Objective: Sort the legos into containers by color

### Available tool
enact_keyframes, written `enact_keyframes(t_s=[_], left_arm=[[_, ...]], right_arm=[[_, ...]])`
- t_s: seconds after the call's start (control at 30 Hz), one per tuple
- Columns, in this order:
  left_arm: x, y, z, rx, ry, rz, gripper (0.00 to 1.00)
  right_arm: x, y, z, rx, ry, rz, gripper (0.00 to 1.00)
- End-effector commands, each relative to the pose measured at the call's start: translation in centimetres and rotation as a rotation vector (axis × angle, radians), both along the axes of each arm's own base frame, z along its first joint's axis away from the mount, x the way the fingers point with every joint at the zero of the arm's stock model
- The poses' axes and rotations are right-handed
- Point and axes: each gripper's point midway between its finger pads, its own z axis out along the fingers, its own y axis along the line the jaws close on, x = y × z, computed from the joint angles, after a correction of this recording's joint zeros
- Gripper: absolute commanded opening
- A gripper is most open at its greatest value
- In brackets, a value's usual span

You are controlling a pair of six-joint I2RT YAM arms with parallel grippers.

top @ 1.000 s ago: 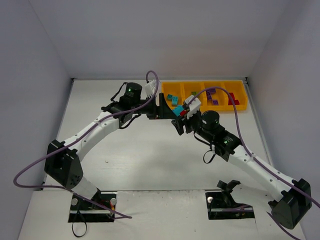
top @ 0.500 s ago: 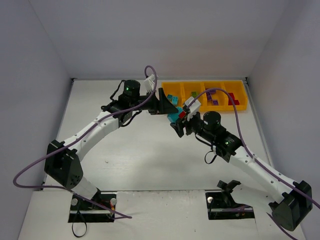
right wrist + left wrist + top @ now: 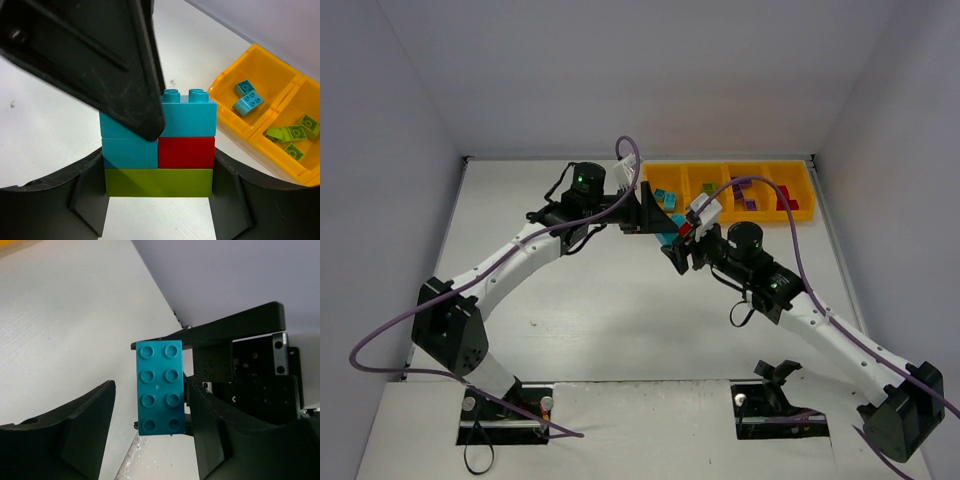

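My right gripper [image 3: 159,175] is shut on a lego cluster [image 3: 159,155] and holds it above the table by the lime green bottom brick, with a teal and a red brick above it and a teal brick on top. My left gripper [image 3: 150,390] is open around that top teal brick [image 3: 159,387]. Its right finger [image 3: 215,430] is at the brick's side and its left finger [image 3: 85,425] stands apart. In the top view both grippers [image 3: 655,215] [image 3: 678,242] meet at the cluster [image 3: 672,230], just in front of the orange-yellow tray [image 3: 720,165].
The tray [image 3: 235,125] holds teal bricks [image 3: 247,97] in its left compartment and green bricks [image 3: 295,135] in the one beside it; purple and red bricks lie in the further ones [image 3: 765,195]. Purple cables arc over both arms.
My left gripper moved right until its fingers came around the cluster's top teal brick. My right gripper stayed almost still with the cluster. Little moved in the last half second.
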Motion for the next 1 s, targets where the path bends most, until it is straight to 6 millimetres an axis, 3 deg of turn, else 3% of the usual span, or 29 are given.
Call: enact_keyframes(t_s=[0.0, 0.13, 0.2, 0.23, 0.3, 0.4, 0.53, 0.97], left_arm=[[-0.4, -0.3, 1.5, -0.001, -0.075, -0.021, 0.54], [-0.3, -0.5, 1.4, -0.003, -0.077, -0.022, 0.53], [-0.1, -0.6, 1.6, -0.009, -0.086, -0.020, 0.49], [-0.1, -0.7, 1.7, -0.012, -0.088, -0.021, 0.41], [0.2, -0.9, 2.5, -0.037, -0.116, -0.022, 0.39], [0.3, -1.1, 3.0, -0.058, -0.119, -0.024, 0.39], [0.5, -1.2, 3.1, -0.062, -0.119, -0.020, 0.50], [0.5, -1.1, 3.0, -0.066, -0.134, -0.011, 0.47]], right_arm=[[0.8, 0.1, 2.7, 0.046, -0.088, -0.001, 0.04], [0.9, 0.1, 2.8, 0.047, -0.088, 0.007, 0.04], [1.0, 0.1, 2.8, 0.047, -0.087, 0.007, 0.04], [1.0, 0.1, 2.8, 0.046, -0.088, 0.009, 0.04], [1.0, 0.1, 2.7, 0.047, -0.086, 0.010, 0.04], [0.9, 0.2, 2.5, 0.044, -0.081, 0.016, 0.04], [0.9, 0.1, 2.6, 0.047, -0.082, 0.016, 0.04], [1.2, 0.2, 2.2, 0.038, -0.074, 0.023, 0.04]])
